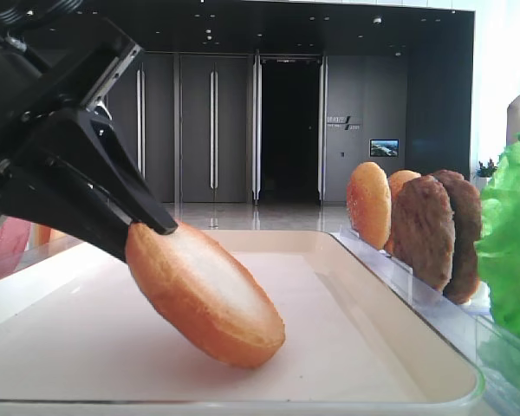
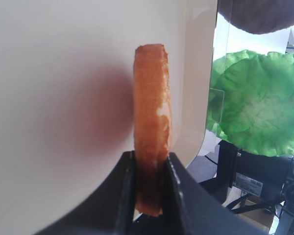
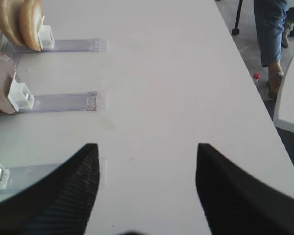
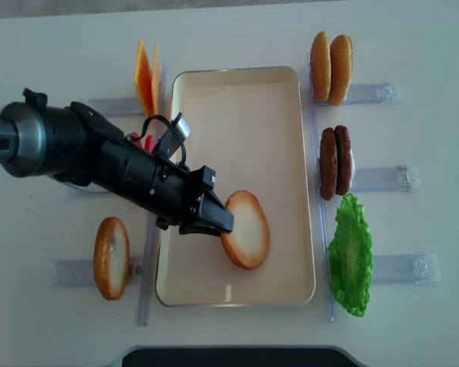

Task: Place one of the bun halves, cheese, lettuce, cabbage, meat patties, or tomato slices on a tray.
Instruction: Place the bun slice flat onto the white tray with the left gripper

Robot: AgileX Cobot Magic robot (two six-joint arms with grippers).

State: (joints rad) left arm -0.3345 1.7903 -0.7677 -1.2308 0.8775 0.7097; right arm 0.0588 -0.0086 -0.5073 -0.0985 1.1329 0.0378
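Note:
My left gripper (image 4: 218, 222) is shut on the edge of a bun half (image 4: 247, 229) with a golden crust and a pale flat face. The bun half (image 1: 210, 295) leans at a tilt, its lower edge touching the floor of the cream-white tray (image 1: 355, 355) and its pale face turned up. In the left wrist view the bun half (image 2: 152, 122) stands edge-on, pinched between the two black fingers of the left gripper (image 2: 151, 154), over the tray (image 2: 63, 73). My right gripper (image 3: 147, 166) stands open above bare table, holding nothing.
Right of the tray (image 4: 245, 107), clear racks hold two bun halves (image 4: 330, 57), two meat patties (image 4: 335, 162) and lettuce (image 4: 350, 256). Cheese (image 4: 145, 76) stands at the tray's back left. Another bun half (image 4: 111, 256) sits on a rack at the front left.

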